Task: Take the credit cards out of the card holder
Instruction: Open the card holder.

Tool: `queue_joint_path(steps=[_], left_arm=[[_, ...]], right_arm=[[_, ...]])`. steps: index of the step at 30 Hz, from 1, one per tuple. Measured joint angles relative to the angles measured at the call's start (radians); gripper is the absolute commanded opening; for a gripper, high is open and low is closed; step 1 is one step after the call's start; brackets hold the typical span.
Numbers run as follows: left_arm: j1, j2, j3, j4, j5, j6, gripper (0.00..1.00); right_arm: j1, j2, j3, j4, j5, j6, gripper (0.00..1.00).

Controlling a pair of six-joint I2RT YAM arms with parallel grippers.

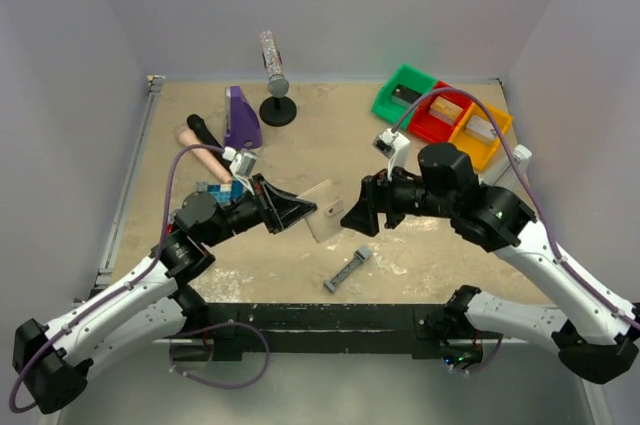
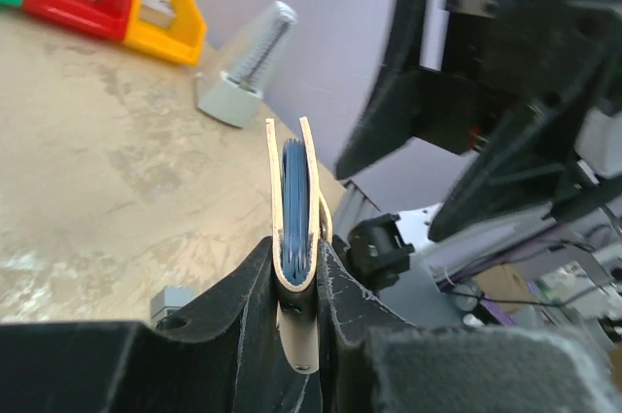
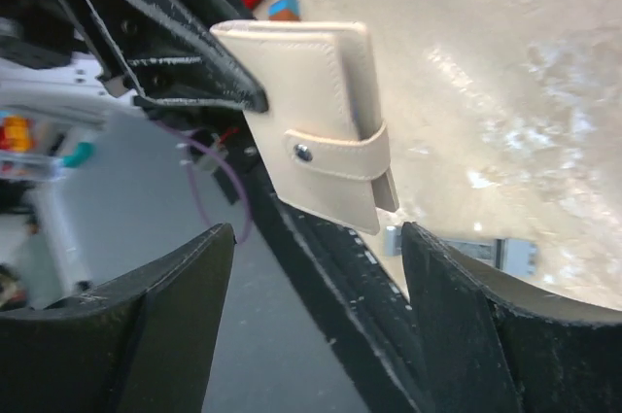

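Left gripper (image 1: 300, 211): you have it pinching the card holder (image 1: 322, 210) at the folded edge, one finger pressed on each cover.
Right gripper (image 1: 356, 215): its fingers are spread wide; they face the holder and do not touch it.
Card holder position: it is pale beige, folded shut, and held in the air above the table (image 1: 420, 245), between your two grippers.
Strap (image 3: 340, 155): in the right wrist view it lies snapped across the cover.
Credit cards: you see only dark blue layers (image 2: 294, 199) between the covers; I cannot tell if these are cards.
Grey bar tool (image 1: 349, 270): it lies on the table near the front edge.
Bins (image 1: 440, 115): green, red and yellow, at the far right.
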State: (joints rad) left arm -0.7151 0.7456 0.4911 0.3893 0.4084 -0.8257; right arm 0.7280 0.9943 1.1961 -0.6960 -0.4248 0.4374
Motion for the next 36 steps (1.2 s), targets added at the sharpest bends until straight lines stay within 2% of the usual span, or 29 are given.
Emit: queue_joint_path(steps=[3,7,12,19,27,36], left_arm=[[-0.062,-0.001,0.1,-0.232,-0.159,0.04,0.0],[-0.142,0.047,0.203,-0.473,-0.325,0.055,0.0],[-0.194,0.116,0.297,-0.681,-0.474,0.023,0.0],[-0.207,0.137,0.356,-0.83,-0.582,-0.055,0.0],[-0.213,0.135,0.356,-0.867,-0.618,-0.154,0.0],[-0.216,0.151,0.356,-0.871,-0.61,-0.235,0.0]], right_arm=[[0.119,-0.014,0.025,-0.046,0.214,-0.023,0.68],[0.239,0.023,0.025,-0.091,0.489,-0.032,0.7],[0.345,0.119,0.043,-0.118,0.669,-0.038,0.74],[0.406,0.179,0.053,-0.109,0.758,-0.018,0.77],[0.418,0.188,0.052,-0.044,0.809,0.063,0.75],[0.439,0.325,0.077,-0.03,0.8,0.126,0.73]])
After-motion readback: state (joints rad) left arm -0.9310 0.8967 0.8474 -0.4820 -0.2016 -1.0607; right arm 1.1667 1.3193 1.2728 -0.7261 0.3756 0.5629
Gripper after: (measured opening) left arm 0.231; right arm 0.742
